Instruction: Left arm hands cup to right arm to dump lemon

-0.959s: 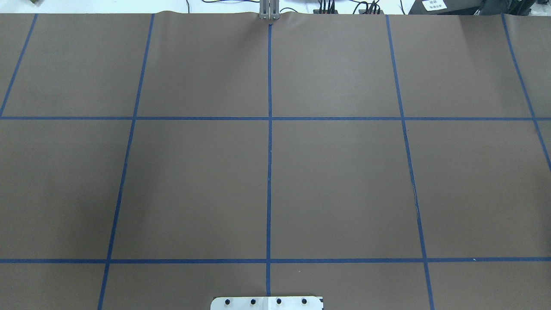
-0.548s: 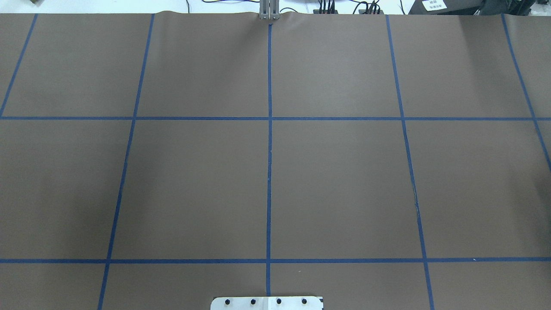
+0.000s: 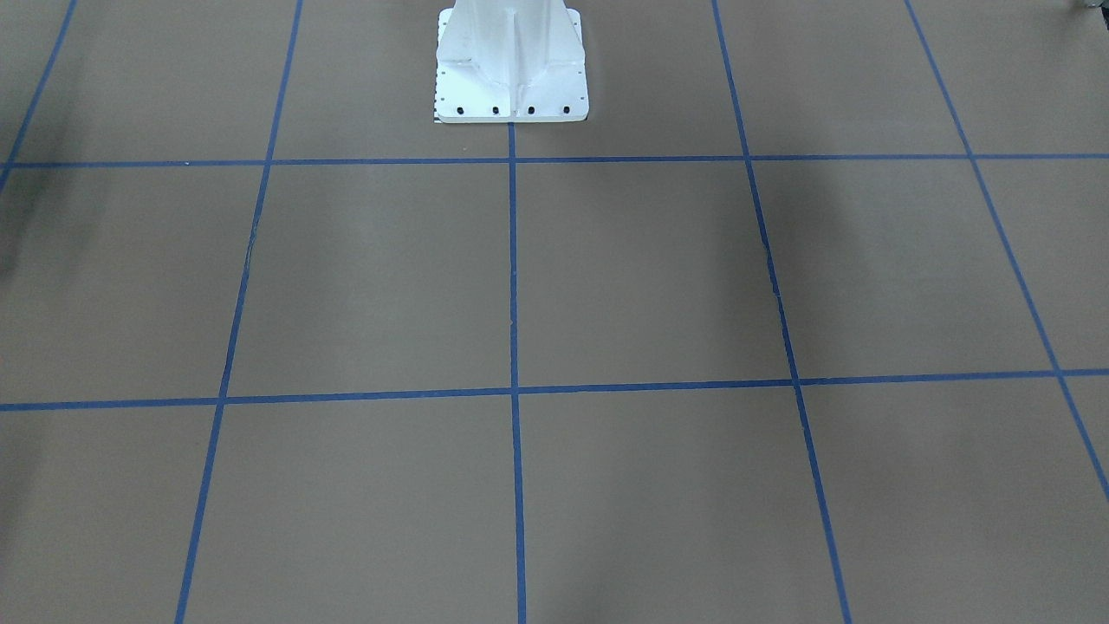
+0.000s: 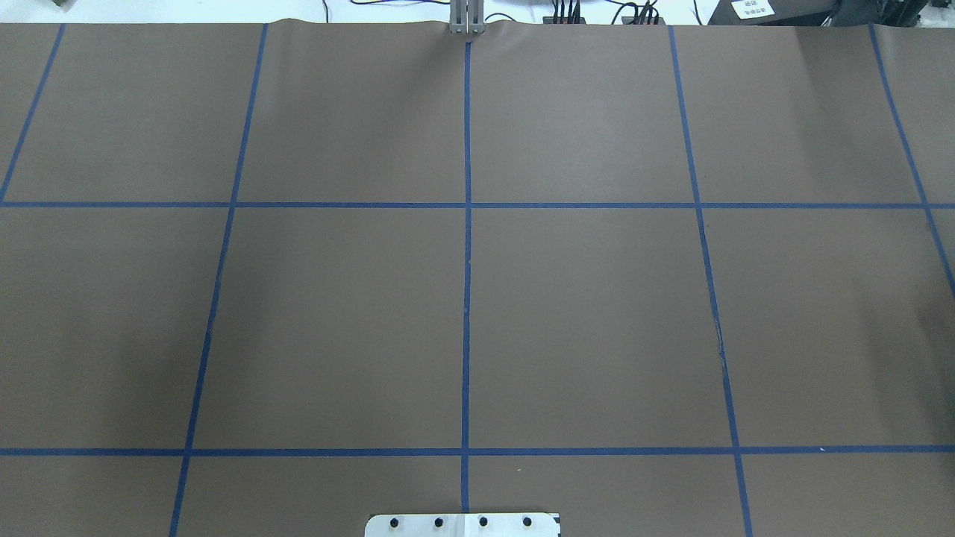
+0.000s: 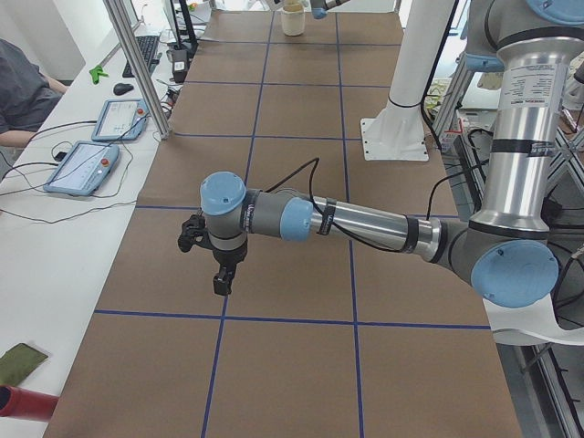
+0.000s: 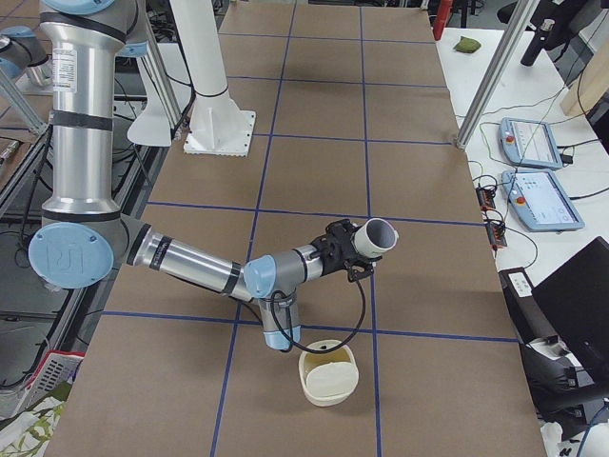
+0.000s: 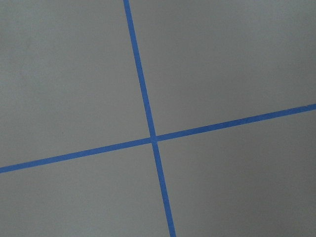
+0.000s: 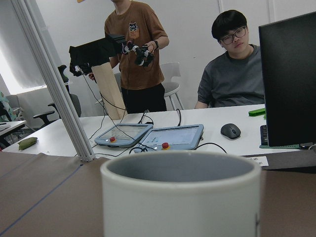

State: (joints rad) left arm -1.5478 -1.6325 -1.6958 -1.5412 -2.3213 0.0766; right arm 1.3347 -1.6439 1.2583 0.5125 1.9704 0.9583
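Note:
The cup (image 6: 377, 235) is a white mug, tilted, lifted off the table at the tip of my right gripper (image 6: 350, 249), the near arm in the right side view. That gripper is closed on the cup. The cup fills the bottom of the right wrist view (image 8: 180, 197), showing its rim and greyish inside wall. The lemon shows in no view. My left gripper (image 5: 219, 278) hangs over the brown table far from the cup; I cannot tell whether it is open or shut. Neither gripper shows in the overhead or front view.
A cream bowl (image 6: 328, 374) stands on the table below and in front of the cup; it also shows far off in the left side view (image 5: 292, 18). The robot's white base (image 3: 511, 65) stands at mid-table. Operators, tablets and a monitor (image 8: 289, 84) are beyond the table edge.

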